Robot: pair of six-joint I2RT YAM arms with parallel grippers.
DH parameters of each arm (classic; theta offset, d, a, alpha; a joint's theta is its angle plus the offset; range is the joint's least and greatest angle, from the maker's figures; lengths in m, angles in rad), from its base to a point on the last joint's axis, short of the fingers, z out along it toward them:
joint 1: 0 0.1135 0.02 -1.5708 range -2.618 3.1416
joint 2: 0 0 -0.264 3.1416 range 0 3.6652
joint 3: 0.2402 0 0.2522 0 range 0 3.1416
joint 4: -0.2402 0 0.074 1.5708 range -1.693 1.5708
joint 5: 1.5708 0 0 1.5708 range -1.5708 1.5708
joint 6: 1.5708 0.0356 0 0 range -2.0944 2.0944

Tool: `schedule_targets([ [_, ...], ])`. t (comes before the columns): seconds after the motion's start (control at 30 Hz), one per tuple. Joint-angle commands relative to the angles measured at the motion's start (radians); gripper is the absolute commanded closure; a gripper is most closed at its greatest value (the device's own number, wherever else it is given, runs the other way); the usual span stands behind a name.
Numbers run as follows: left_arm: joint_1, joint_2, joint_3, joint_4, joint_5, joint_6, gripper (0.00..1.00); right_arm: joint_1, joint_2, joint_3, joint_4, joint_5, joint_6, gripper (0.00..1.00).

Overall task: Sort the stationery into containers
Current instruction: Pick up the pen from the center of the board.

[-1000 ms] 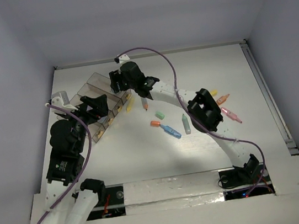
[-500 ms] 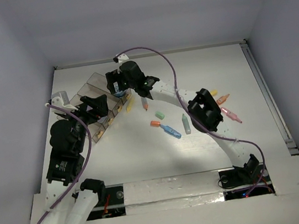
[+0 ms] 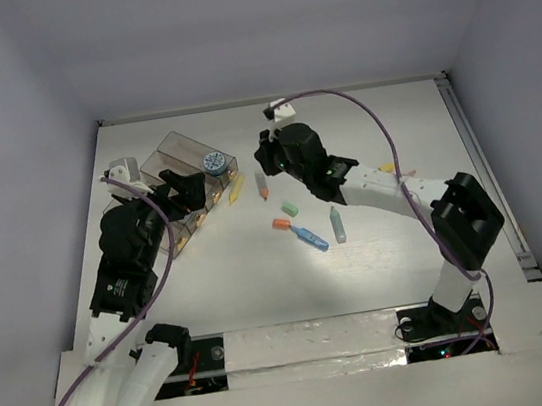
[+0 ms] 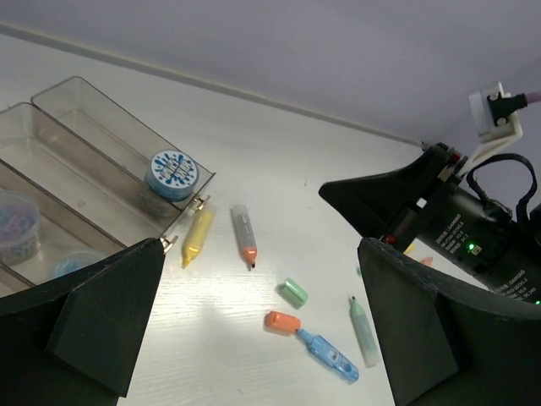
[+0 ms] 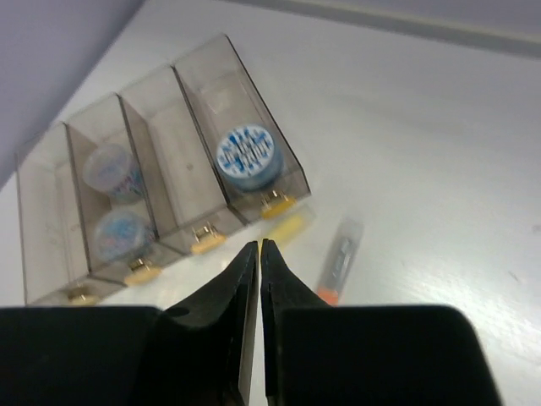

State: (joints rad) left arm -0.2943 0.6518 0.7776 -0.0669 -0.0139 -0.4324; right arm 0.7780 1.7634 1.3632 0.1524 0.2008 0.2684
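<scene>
**Surroundings.** You have the left fingers (image 3: 186, 189) hanging over the clasp ends of the containers (image 3: 171, 154). They are spread wide with nothing between them, and from above they hide part of the middle boxes. The right fingers (image 5: 251, 275) are pressed together and hold nothing. They hover above the bench, pointing towards the container row. The right arm (image 3: 401, 195) stretches across the right half of the bench and covers part of the pens lying there, so you cannot count those. A purple cable (image 3: 337, 98) loops above that arm.

**Stationery.** The containers are four joined smoky clear boxes with brass clasps.
- A blue patterned roll (image 5: 248, 156) sits at the clasp end of the box nearest the loose pens.
- Two paler bluish rolls (image 5: 116, 203) lie two boxes further along.
- A yellow pen (image 4: 197, 237) lies on the bench just outside that end box's clasp.
- A grey pen with an orange tip (image 4: 243, 235) lies just beside the yellow pen.
- Nearer the arms are a green cap-like piece (image 4: 294, 293) and an orange piece (image 4: 281, 321).
- A blue pen (image 4: 328, 355) lies just beside the orange piece.
- A pale green pen (image 4: 362, 331) lies apart from them.

**Surface and room.** The bench (image 3: 262, 285) is white. Pale lavender-grey walls stand on three sides. A metal rail (image 3: 486, 173) runs along the right edge.
</scene>
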Motion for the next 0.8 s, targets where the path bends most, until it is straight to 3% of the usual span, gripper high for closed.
schedule_targets([
  [0.0,0.004,0.023,-0.009,0.061,0.099,0.021,0.01,-0.014,-0.038,-0.136,0.019,0.051,0.044,0.84],
  [0.03,0.004,0.028,-0.012,0.061,0.112,0.021,0.01,-0.023,-0.041,-0.150,0.013,0.048,0.060,0.69],
  [0.1,0.004,0.040,-0.015,0.090,0.130,0.024,0.01,-0.023,-0.025,-0.164,0.000,0.028,0.061,0.52],
  [0.13,0.004,0.043,-0.018,0.095,0.146,0.027,0.08,-0.023,-0.015,-0.159,-0.010,0.020,0.061,0.41],
  [0.17,0.004,0.051,-0.020,0.096,0.152,0.029,0.11,-0.023,-0.002,-0.150,-0.026,0.005,0.060,0.37],
  [0.27,0.004,0.063,-0.017,0.096,0.166,0.029,0.23,-0.023,0.063,-0.107,-0.046,-0.012,0.049,0.34],
  [0.33,0.004,0.069,-0.015,0.092,0.167,0.032,0.24,-0.033,0.122,-0.064,-0.060,-0.011,0.051,0.33],
  [0.6,0.014,0.071,-0.012,0.087,0.183,0.040,0.08,-0.042,0.313,0.103,-0.140,0.005,0.026,0.33],
  [0.63,0.014,0.072,-0.012,0.088,0.192,0.041,0.01,-0.042,0.327,0.112,-0.145,0.012,0.023,0.34],
  [0.77,0.014,0.075,-0.011,0.093,0.219,0.040,0.01,-0.042,0.372,0.129,-0.142,0.028,0.023,0.41],
])
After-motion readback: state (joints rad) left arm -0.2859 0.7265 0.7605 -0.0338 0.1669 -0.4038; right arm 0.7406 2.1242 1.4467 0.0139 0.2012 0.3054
